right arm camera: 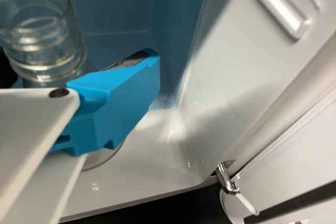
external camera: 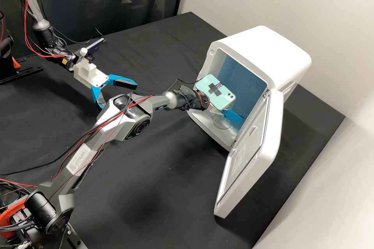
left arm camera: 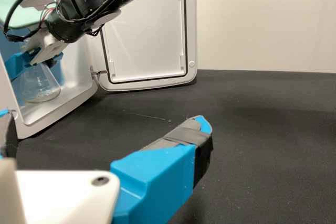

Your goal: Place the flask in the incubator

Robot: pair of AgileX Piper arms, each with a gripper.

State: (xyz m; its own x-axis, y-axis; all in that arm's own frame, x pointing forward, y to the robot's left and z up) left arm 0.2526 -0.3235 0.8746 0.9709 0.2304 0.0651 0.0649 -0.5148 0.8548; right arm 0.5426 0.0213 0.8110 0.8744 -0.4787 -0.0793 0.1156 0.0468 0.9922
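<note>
The white incubator (external camera: 269, 52) stands at the bench's right side with its door (external camera: 253, 151) swung out and open. Inside, the clear glass flask (external camera: 220, 123) stands upright on the white floor in front of the blue back wall. My right gripper (external camera: 228, 118) is inside the opening, shut on the flask at its neck (right arm camera: 42, 30), with one blue finger (right arm camera: 115, 103) beside the glass. The left wrist view shows the flask (left arm camera: 39, 85) between the right gripper's (left arm camera: 37, 61) blue fingers. My left gripper (external camera: 117, 95) hangs open over the bench, left of the incubator, holding nothing.
The right arm's elbow (external camera: 128, 116) sits just below the left gripper. The open door (left arm camera: 147, 35) juts toward the bench's front right edge. Red cables run along both arms. Bare black bench (external camera: 163, 186) lies in front of the incubator.
</note>
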